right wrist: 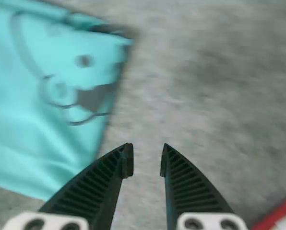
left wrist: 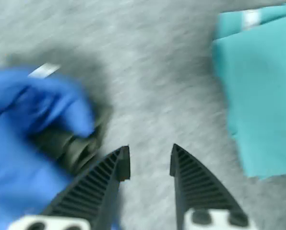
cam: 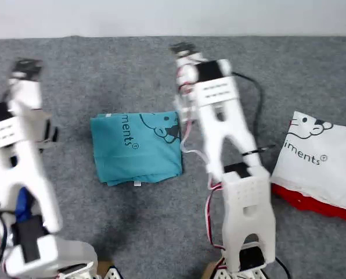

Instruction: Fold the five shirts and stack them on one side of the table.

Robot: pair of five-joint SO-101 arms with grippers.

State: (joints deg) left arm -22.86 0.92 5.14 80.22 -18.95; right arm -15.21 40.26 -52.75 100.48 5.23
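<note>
Two sets of jaws hang over the grey desk [cam: 289,75], each parted by a narrow gap, gripping nothing and touching no cloth. The right jaws sit just beside the printed edge of a folded teal shirt [cam: 136,148] in the middle of the desk. The left jaws point at bare desk between that shirt and a crumpled blue shirt [left wrist: 32,120]. A folded white shirt [cam: 321,157] lies on a red shirt [cam: 312,203] at the desk's right edge, well apart. The likely risk is that pinching only one layer of the teal shirt would pull its fold open on the way to that stack.
</note>
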